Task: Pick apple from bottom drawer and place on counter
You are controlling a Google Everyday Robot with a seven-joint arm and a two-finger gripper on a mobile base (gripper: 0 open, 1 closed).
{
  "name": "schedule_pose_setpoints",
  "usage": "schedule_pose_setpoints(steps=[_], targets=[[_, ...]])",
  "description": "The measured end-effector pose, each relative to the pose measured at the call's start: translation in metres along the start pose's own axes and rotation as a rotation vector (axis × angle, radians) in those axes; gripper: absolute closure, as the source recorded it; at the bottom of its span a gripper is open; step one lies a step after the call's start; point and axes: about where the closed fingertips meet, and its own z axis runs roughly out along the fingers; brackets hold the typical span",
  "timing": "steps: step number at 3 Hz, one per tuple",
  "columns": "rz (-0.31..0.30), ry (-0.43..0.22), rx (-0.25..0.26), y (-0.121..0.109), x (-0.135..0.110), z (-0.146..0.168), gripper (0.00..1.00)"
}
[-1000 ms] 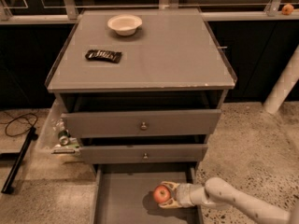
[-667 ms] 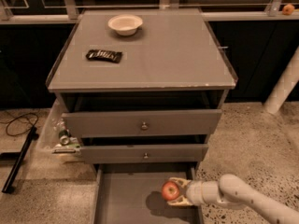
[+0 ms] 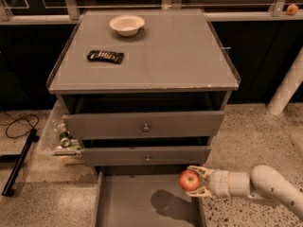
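Clamped in the gripper (image 3: 194, 181), pinched from above and below: the apple (image 3: 189, 180), hanging clear over the right side of the open bottom drawer (image 3: 132, 202), with a shadow cast on the grey floor beneath. Not yet near the table (image 3: 175, 51), well above.

Could knock against the middle drawer front (image 3: 118, 156) or the top drawer front (image 3: 104, 126), both jutting out just overhead, if raised straight up without first pulling back. Could also slip, being round and held by only two thin fingertips. Once up there, best set down apart from the white bowl (image 3: 127, 24) and the dark wrapped bar (image 3: 105, 56).

Compared with 0.7 s ago: lifted off the drawer floor, now higher and further right.
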Motion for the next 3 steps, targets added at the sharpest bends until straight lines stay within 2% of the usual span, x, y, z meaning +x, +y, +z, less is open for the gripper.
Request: schedule_pose_setpoints(steps=[2,3], targets=[[-0.015,0.012,0.011,-0.002,-0.009,-0.011,1.0],[-0.092,0.011,0.07,-0.02,-0.054,-0.044,1.0]])
